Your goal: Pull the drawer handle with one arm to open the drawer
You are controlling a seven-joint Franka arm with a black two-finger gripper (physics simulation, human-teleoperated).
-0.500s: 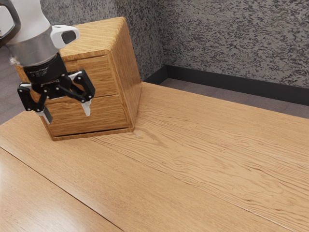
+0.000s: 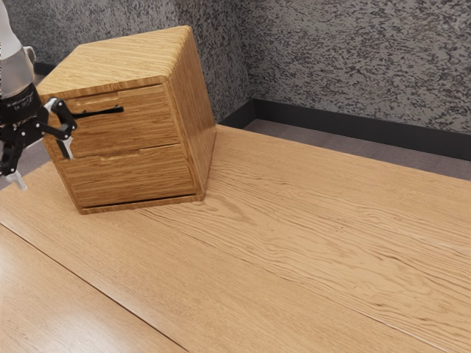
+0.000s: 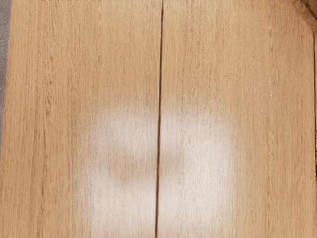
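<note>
A small wooden cabinet (image 2: 140,66) with two drawers stands at the back left of the table. The upper drawer (image 2: 136,125) carries a thin black bar handle (image 2: 94,103). The lower drawer (image 2: 129,176) sits beneath it. Both fronts look flush with the cabinet. My gripper (image 2: 42,165) hangs open at the exterior view's left edge, its right finger overlapping the left end of the upper drawer front at about the handle's height, touching nothing. Its fingers (image 2: 68,149) hold nothing. The wrist view looks straight down on the table seam (image 3: 159,124), with a cabinet corner (image 3: 308,7) at the edge.
The wooden table (image 2: 309,243) stretches wide to the exterior view's right and front. A speckled grey wall (image 2: 353,51) with a dark baseboard (image 2: 368,129) runs behind it. The table's left edge (image 3: 6,124) lies close under my hand.
My hand has moved to the exterior view's left, from right in front of the two drawer fronts to beside the cabinet's left edge. It stays open. The drawers have not moved.
</note>
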